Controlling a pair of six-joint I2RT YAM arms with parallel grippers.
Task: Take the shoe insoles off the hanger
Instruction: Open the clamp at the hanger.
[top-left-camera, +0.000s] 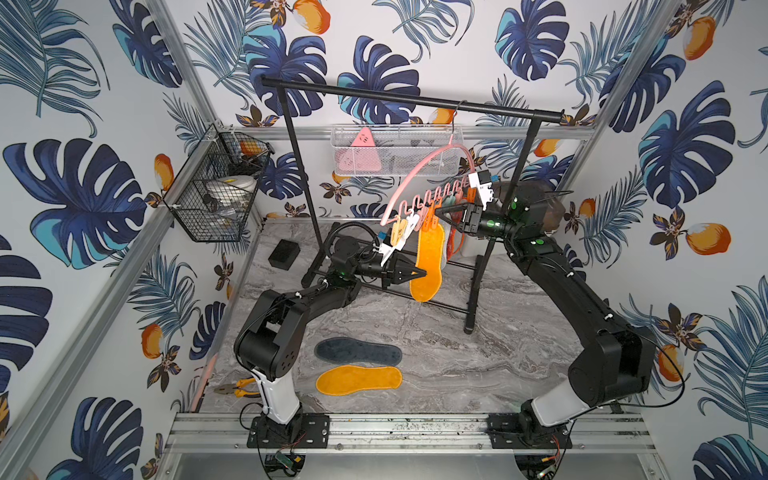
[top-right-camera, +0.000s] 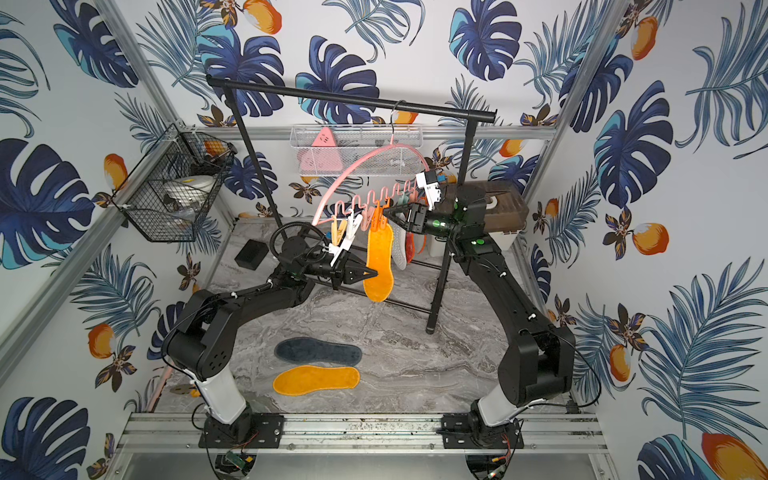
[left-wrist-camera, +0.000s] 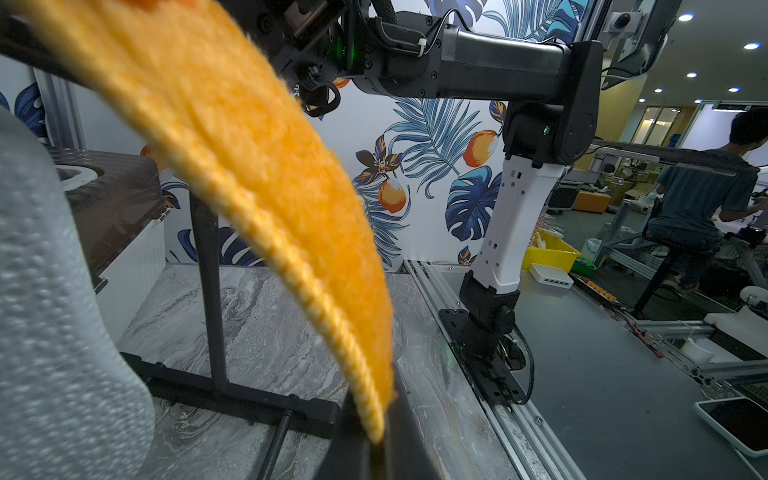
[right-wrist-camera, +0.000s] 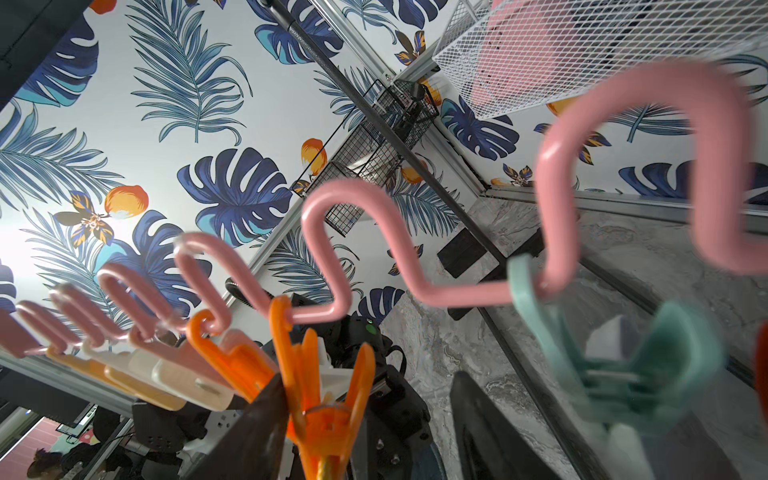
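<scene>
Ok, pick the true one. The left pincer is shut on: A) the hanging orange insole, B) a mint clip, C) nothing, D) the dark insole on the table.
A: the left pincer is closed on the lower part of the orange insole, which hangs from an orange clip on the hanger.

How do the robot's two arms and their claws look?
Both the left arm and the right arm are black, with rounded joints and a white tapered lowest link. Black cables run along them, held by white ties, and green lights glow near the wrists. The left claw and right claw are pairs of black pointed wedges.
</scene>
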